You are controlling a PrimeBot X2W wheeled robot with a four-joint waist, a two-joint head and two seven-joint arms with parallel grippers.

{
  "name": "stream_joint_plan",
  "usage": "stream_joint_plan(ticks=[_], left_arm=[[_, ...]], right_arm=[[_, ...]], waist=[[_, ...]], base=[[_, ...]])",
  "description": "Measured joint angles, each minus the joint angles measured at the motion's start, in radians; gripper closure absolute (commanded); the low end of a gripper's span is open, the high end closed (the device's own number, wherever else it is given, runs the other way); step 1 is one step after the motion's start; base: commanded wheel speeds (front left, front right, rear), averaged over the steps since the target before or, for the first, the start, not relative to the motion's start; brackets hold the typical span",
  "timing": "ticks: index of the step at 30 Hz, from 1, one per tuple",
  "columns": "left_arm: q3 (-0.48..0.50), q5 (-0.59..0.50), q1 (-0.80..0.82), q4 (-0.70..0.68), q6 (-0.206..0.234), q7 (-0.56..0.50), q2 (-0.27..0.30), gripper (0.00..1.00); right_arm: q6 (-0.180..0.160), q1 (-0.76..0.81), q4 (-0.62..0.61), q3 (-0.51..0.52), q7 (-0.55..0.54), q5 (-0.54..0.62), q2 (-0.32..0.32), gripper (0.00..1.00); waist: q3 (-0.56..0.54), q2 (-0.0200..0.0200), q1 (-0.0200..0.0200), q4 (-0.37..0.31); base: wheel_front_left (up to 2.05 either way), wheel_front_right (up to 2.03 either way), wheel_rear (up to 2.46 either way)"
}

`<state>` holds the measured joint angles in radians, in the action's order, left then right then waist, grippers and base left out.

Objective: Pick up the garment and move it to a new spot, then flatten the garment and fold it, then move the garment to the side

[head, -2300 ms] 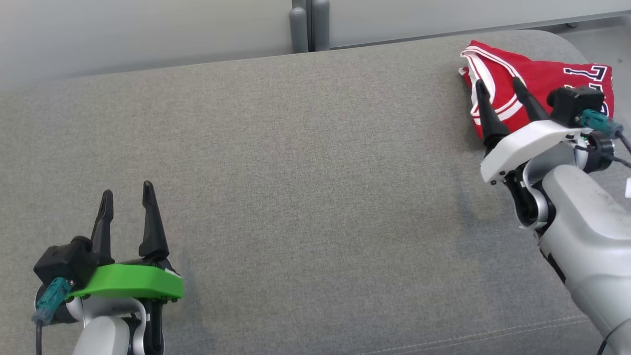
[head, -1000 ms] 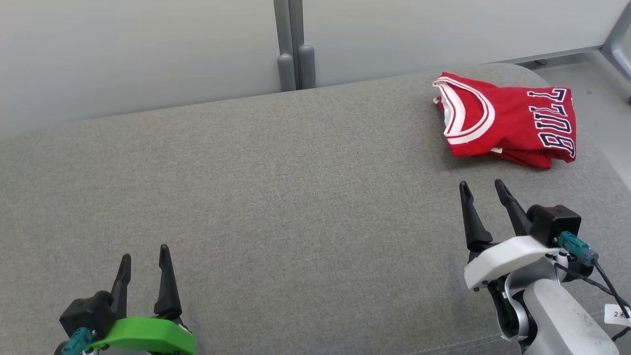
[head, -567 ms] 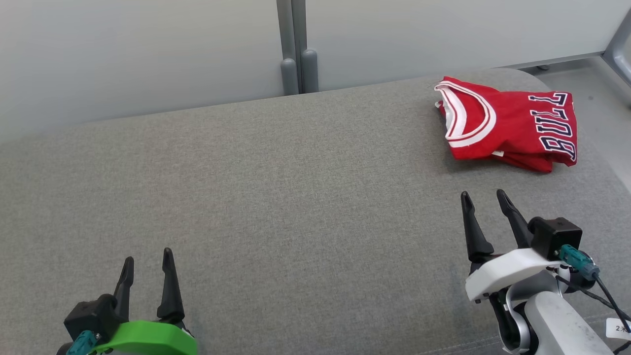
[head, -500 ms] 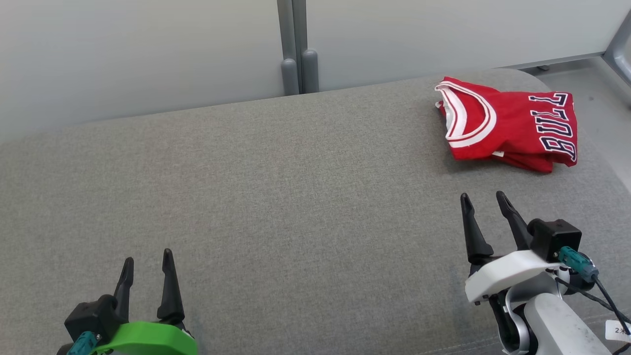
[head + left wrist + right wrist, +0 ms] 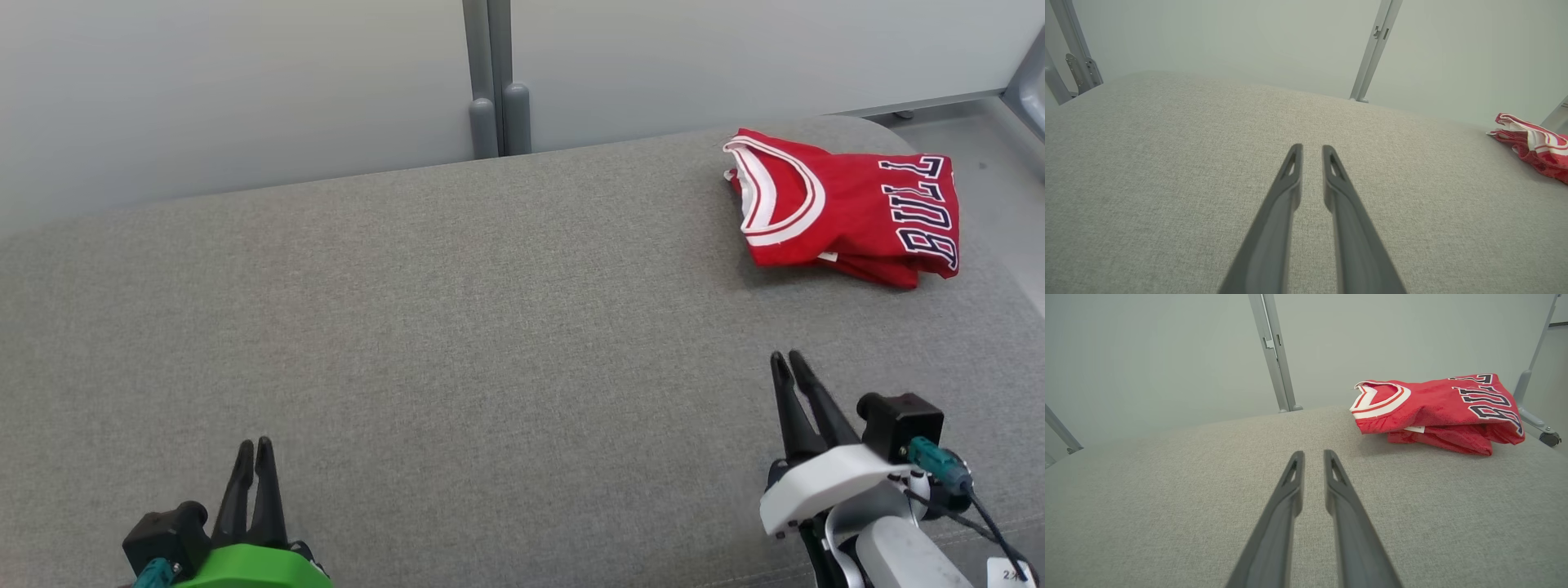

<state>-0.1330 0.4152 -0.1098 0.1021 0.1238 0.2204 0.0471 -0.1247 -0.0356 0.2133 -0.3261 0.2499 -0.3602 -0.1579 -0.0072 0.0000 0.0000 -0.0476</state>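
Red jersey lies folded at the far right corner of the grey cushion. Left gripper and right gripper sit near the front edge, well apart from it. Fingers nearly together, thin gap, empty.

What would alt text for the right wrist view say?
A folded red jersey lies at upper right on a grey fabric surface, untouched. The right gripper, empty, its two dark fingers narrowly apart, points just left of it.
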Motion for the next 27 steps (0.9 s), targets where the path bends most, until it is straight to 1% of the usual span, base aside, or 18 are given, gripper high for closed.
stream_joint_plan(ticks=[3, 8, 12, 13, 17, 27], left_arm=[[-0.002, 0.002, -0.009, 0.025, 0.000, 0.000, -0.005, 1.00], [-0.002, 0.037, -0.013, 0.025, -0.010, -0.006, -0.005, 1.00], [0.000, 0.087, -0.013, 0.025, -0.016, -0.012, -0.005, 1.00], [0.001, 0.120, -0.013, 0.025, -0.019, -0.022, -0.005, 1.00], [0.007, 0.182, -0.013, 0.026, -0.028, -0.034, -0.005, 1.00], [0.031, 0.292, -0.009, 0.039, -0.048, -0.064, -0.005, 1.00]], right_arm=[[0.001, 0.033, 0.024, -0.005, -0.001, -0.002, 0.010, 1.00], [0.010, 0.042, 0.023, 0.005, -0.005, -0.036, 0.013, 1.00], [0.019, 0.042, 0.021, 0.017, -0.013, -0.088, 0.020, 1.00], [0.024, 0.042, 0.020, 0.025, -0.017, -0.121, 0.022, 1.00], [0.033, 0.042, 0.018, 0.041, -0.034, -0.190, 0.026, 1.00], [0.054, 0.041, 0.018, 0.087, -0.067, -0.311, 0.034, 1.00]], waist=[[0.000, 0.0000, 0.0000, 0.000], [0.001, 0.0000, 0.0000, 0.003], [0.001, 0.0000, 0.0000, 0.005], [0.002, 0.0000, 0.0000, 0.005], [0.002, 0.0000, 0.0000, 0.007], [0.003, 0.0000, 0.0000, 0.012]], base=[[0.00, 0.00, 0.00], [0.00, 0.00, 0.00], [0.00, 0.00, 0.00], [0.00, 0.00, 0.00], [0.00, 0.00, 0.00], [0.00, 0.00, 0.00]])
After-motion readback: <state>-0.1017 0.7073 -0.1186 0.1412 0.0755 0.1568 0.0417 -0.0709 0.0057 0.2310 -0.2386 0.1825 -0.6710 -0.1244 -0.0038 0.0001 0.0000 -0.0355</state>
